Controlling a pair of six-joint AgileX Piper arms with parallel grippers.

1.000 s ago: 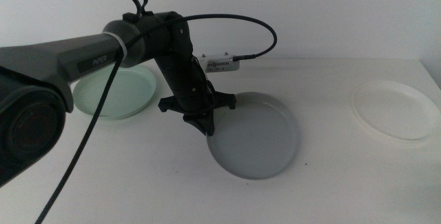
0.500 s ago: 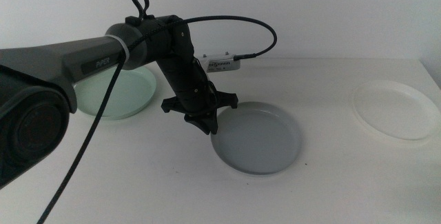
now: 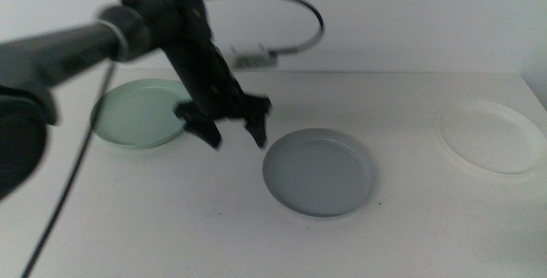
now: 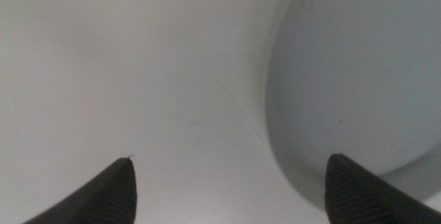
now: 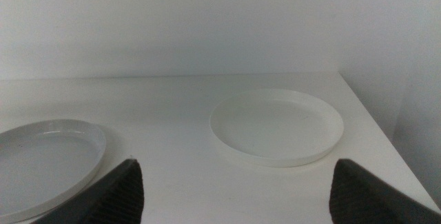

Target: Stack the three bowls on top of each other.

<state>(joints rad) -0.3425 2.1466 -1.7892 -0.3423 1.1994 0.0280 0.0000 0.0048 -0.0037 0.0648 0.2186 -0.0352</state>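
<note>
The grey bowl (image 3: 320, 173) lies flat on the white table in the middle; it also shows in the left wrist view (image 4: 358, 72) and the right wrist view (image 5: 41, 158). The mint green bowl (image 3: 138, 112) lies at the back left. The white bowl (image 3: 491, 134) lies at the right, also in the right wrist view (image 5: 277, 126). My left gripper (image 3: 235, 134) hangs open and empty above the table between the green and grey bowls, just left of the grey one. My right gripper (image 5: 238, 214) is open and empty, out of the middle view.
The left arm and its black cable (image 3: 282, 8) reach across the back left of the table. A white wall (image 3: 385, 13) stands behind. The table's right edge (image 5: 375, 134) lies just past the white bowl.
My left gripper has let go of the grey bowl, opened its jaws, risen and moved left. The grey bowl has settled flat on the table.
</note>
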